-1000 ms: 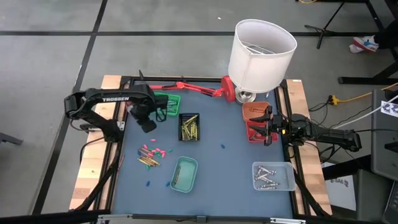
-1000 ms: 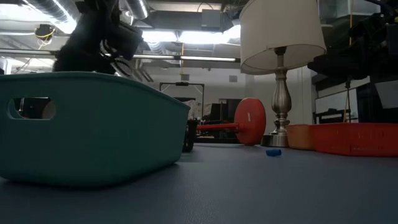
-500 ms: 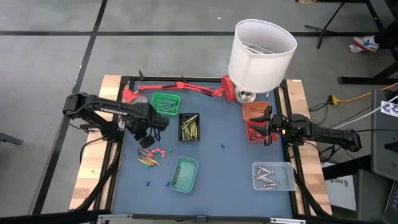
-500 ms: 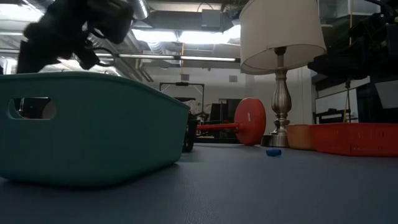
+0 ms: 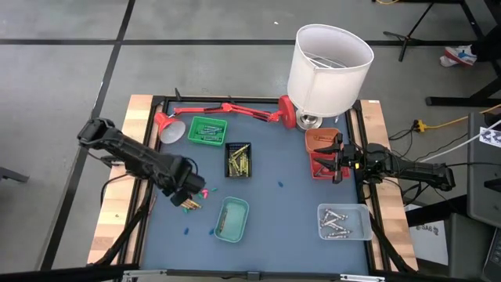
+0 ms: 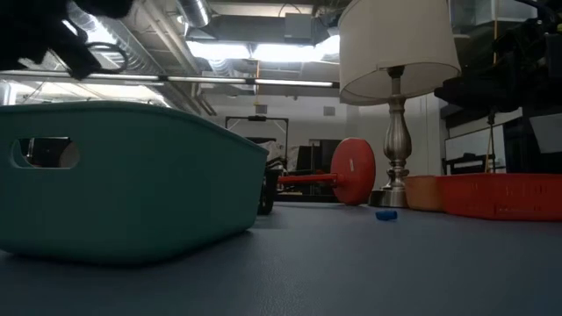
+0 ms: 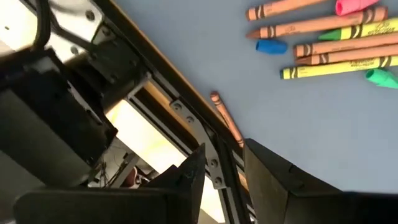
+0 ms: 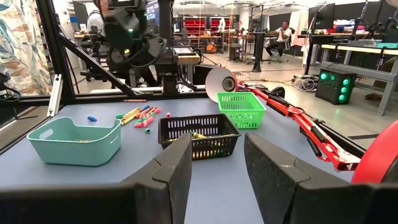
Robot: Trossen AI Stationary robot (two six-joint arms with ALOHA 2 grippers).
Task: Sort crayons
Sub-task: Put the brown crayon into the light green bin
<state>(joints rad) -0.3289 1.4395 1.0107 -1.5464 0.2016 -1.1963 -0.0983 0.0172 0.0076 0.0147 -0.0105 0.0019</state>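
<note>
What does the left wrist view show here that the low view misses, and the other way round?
Only the left wrist view shows the loose crayons on the mat: orange, yellow, pink, green and a blue stub, plus one orange crayon lying alone near the table frame, and the open left gripper above them. Only the low view shows the teal tray, the lamp and the red tray. Both show the blue-grey mat.
</note>
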